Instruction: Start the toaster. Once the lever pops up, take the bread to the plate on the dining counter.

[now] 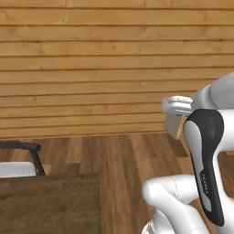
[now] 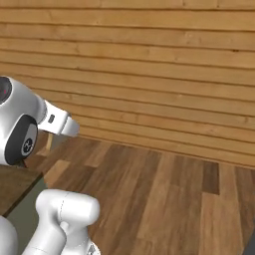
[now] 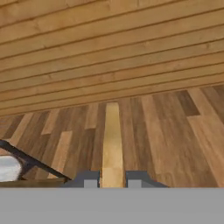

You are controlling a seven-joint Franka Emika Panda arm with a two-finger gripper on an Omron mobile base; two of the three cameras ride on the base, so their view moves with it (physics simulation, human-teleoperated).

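My gripper (image 3: 113, 178) is shut on the bread (image 3: 112, 140), a pale tan slice seen edge-on that runs up from between the two dark fingertips in the hand view. In the left base view the white hand (image 1: 176, 106) sits at the right, with the bread (image 1: 174, 126) hanging just below it over the wood floor. From the right base camera the hand (image 2: 60, 122) points right, near the left edge. The dining counter (image 1: 50, 201) has a dark brown wood top and lies low at the left, beside the arm. The toaster and the plate are out of view.
A stool with a black frame and a white seat (image 1: 17, 161) stands by the counter's far side, and its seat (image 3: 8, 168) is low left in the hand view. A wood-plank wall (image 2: 149, 64) closes the back. Open wood floor (image 2: 164, 199) stretches ahead and to the right.
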